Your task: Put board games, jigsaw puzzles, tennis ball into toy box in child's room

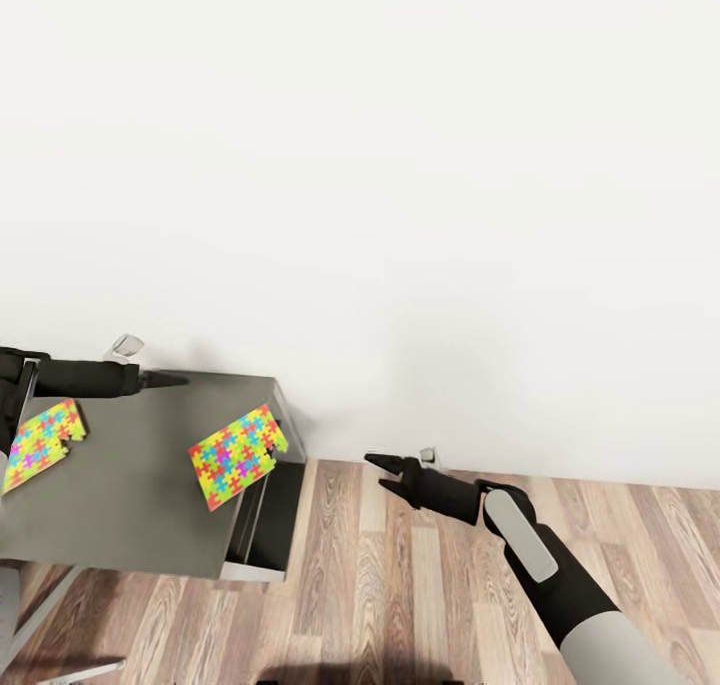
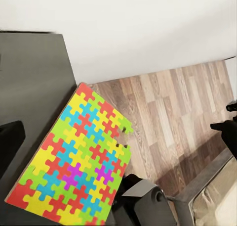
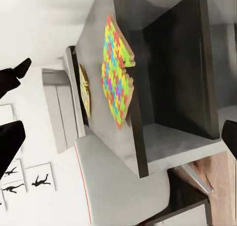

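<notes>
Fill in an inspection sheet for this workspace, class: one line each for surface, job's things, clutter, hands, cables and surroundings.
Surface: dark grey table, seen at its end.
Job's things: two jigsaw puzzles flat on the table, one overhanging the end edge, the other further in.
Clutter: nothing seen.
Hands: left hand above the table's far edge, state unclear; right hand open over the floor, empty.
Cables: nothing seen.
Surroundings: white wall, wood floor, open dark shelf under the tabletop.

Plain white wall (image 1: 400, 165) fills the far side, evenly lit. Wood-plank floor (image 1: 400, 585) runs along the near right. On the left, the dark grey counter (image 1: 140, 505) with an open compartment beneath its right end.
</notes>
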Controlling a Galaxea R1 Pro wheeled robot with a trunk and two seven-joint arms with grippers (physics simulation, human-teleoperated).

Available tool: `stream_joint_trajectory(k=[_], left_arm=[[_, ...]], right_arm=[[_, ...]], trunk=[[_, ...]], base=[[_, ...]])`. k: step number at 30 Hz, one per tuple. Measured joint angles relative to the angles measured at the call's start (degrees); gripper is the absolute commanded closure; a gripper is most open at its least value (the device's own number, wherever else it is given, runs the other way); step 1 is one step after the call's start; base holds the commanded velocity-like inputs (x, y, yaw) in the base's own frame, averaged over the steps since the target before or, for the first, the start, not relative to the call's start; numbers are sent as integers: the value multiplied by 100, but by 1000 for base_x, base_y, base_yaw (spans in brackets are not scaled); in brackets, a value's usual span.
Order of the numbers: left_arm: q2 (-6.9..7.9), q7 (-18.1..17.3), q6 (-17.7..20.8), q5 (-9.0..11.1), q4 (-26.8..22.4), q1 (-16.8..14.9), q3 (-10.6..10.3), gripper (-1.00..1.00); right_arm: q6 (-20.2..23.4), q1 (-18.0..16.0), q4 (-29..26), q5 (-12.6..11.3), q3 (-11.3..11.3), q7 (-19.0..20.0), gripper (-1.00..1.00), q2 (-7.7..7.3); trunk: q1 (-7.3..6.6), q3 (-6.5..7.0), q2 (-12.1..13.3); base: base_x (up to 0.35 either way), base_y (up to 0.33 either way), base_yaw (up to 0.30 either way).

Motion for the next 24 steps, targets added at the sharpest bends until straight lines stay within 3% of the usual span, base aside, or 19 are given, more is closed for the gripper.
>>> stream_joint_trajectory(k=[10,24], left_arm=[[0,0,0,17,-2,0,-4,-100],[2,0,-21,47,-2,0,0,-100]], right_arm=[[-1,1,20,395,91,34,-100,170],[-1,1,30,448,96,41,-100,203]], trunk=[[-1,0,-1],[-1,0,-1]], base=[[-77,78,0],[-25,83,0]])
